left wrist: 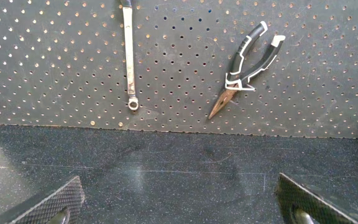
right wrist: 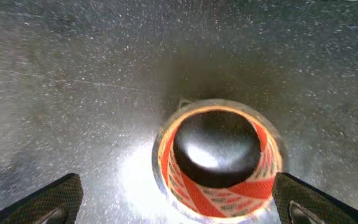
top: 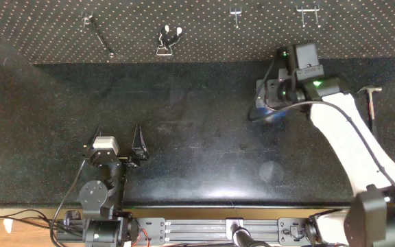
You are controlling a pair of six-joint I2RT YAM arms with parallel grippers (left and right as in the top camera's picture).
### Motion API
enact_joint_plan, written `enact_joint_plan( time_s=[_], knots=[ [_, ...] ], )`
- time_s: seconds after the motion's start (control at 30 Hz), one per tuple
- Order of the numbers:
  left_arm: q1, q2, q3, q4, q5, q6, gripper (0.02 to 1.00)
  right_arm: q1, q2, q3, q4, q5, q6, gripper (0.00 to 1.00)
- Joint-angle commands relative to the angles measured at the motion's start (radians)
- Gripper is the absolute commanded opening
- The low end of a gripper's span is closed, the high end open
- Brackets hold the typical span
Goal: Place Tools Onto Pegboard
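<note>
Right gripper: my jaws spread wide, poised over the tape roll so they can straddle it | roll lies flat, far right, near the pegboard it must hang on

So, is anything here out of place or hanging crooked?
The pliers hang slanted on the pegboard. What looks like a hammer and the tape roll lie on the table, not yet hung.

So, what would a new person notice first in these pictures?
The red-striped tape roll lies flat on the dark table, under the open right gripper. Next, the pliers and the wrench already hang on the pegboard at the table's far edge.
</note>
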Motion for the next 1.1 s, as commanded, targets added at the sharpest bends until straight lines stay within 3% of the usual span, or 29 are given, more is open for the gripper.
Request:
enact_joint_plan(
  time_s=[0.03,0.6,0.67,0.7,0.83,0.87,1.1],
  knots=[
    [0.0,-0.008,-0.002,-0.007,0.008,-0.001,0.996,0.047,0.09,0.057,0.0,0.09,0.068,1.0],
    [0.0,-0.008,-0.002,-0.008,0.008,-0.001,0.996,0.087,0.253,0.087,0.028,0.112,0.101,0.996],
    [0.0,-0.008,-0.002,-0.008,0.008,-0.001,0.996,0.087,0.256,0.087,0.026,0.112,0.1,0.669],
    [0.0,-0.008,-0.002,-0.008,0.008,-0.001,0.996,0.087,0.256,0.087,0.026,0.113,0.1,0.45],
    [0.0,-0.008,-0.002,-0.008,0.008,-0.001,0.996,0.087,0.256,0.087,0.023,0.116,0.089,0.126],
    [0.0,-0.008,-0.002,-0.008,0.008,-0.001,0.996,0.087,0.256,0.087,0.023,0.116,0.089,0.08],
    [0.0,-0.008,-0.002,-0.008,0.008,-0.001,0.993,0.094,0.156,0.087,0.024,0.113,0.089,0.073]
  ],
)
